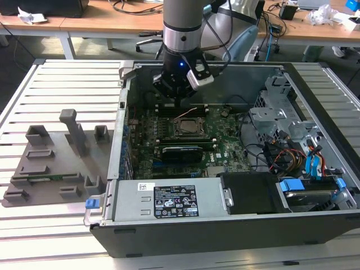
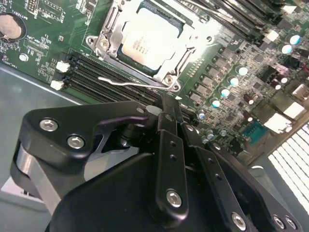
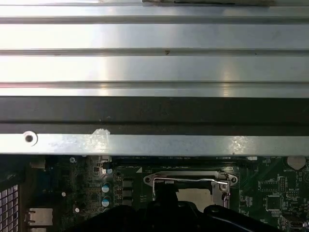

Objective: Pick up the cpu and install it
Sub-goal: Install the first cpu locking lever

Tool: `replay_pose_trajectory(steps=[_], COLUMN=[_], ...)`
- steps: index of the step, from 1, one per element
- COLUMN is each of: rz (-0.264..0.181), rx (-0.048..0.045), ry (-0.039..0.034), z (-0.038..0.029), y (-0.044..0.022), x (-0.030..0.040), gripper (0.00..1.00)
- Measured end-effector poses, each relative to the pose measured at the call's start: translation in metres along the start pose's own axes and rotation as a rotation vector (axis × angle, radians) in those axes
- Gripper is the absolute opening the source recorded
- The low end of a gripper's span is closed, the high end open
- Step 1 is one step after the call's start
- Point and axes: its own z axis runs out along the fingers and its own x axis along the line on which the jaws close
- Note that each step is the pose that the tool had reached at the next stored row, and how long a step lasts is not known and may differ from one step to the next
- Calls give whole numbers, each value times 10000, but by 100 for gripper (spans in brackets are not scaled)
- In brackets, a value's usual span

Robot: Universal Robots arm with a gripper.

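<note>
In the second wrist view: cpu (image 2: 147, 42) lying flat in the socket (image 2: 169, 79), silvery top up, ringed by the metal frame. Just beside it, a thin wire lever (image 2: 123, 83) standing free across the memory slots (image 2: 91, 72). Gripper (image 2: 167, 104) pinched together on nothing, tips poised just above those slots, near the socket's edge. In the exterior view, gripper (image 1: 179, 100) low inside the case (image 1: 236, 79), over the board.

Risks, as judged:
- Snagging the free lever with the closed tips and bending it.
- Scraping the slots or the nearby capacitors (image 2: 224, 92) on a low sweep.
- Nudging a probably unlatched cpu askew, and so crushing socket pins under any press.
</note>
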Motion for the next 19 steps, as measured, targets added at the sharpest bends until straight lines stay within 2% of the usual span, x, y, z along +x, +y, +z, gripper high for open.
replay_pose_trajectory(steps=[7,12,19], rz=[-6,-375,-442], rx=[-326,-335,-335], ry=[1,11,16], z=[59,194,245], y=[-1,21,34], x=[-26,-72,-181], gripper=[11,11,11])
